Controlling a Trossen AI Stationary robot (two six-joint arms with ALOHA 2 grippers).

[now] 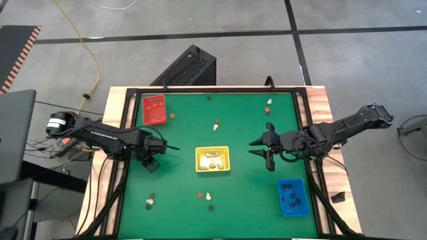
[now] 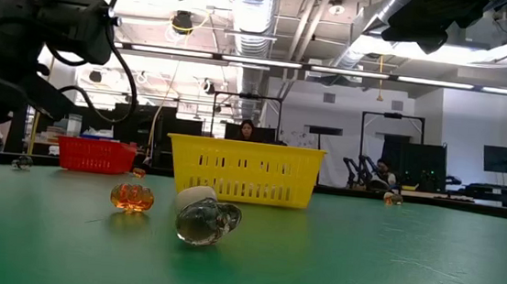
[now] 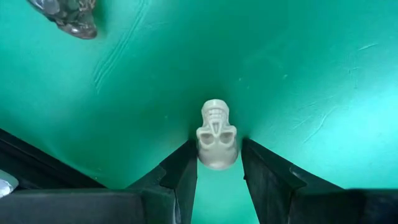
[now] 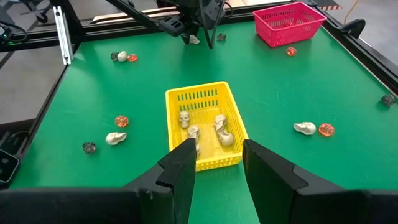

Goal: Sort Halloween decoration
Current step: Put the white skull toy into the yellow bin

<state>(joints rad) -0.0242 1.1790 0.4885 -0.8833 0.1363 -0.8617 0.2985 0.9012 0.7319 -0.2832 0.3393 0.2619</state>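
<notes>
A cream skull trinket [image 3: 216, 138] sits between the fingertips of my left gripper [image 3: 217, 163], which points down at the green mat's left side [image 1: 153, 162] and is shut on it. My right gripper [image 1: 261, 151] hangs open above the mat's right half, with nothing between its fingers [image 4: 217, 168]. The yellow tray [image 1: 212, 159] in the middle holds several cream skulls [image 4: 219, 132]. Orange pieces lie in the red tray [image 1: 153, 110] and dark pieces in the blue tray [image 1: 292, 197]. Loose trinkets lie on the mat [image 1: 216, 125], [image 1: 151, 199], [image 1: 208, 197]. My left gripper pinches the cream skull by its two sides [image 3: 200, 144] between the two fingertips, with the face showing in the gap. The fingers come from above, pointing down. I cannot tell whether the skull rests on the mat or hangs just clear of it.
A dark glassy trinket [image 3: 68, 15] lies close to my left gripper. In the low view an orange pumpkin [image 2: 132, 196] and a clear skull [image 2: 207, 221] lie near the front edge. More trinkets lie at the far right [image 1: 269, 102]. A black frame rims the mat [image 1: 213, 91].
</notes>
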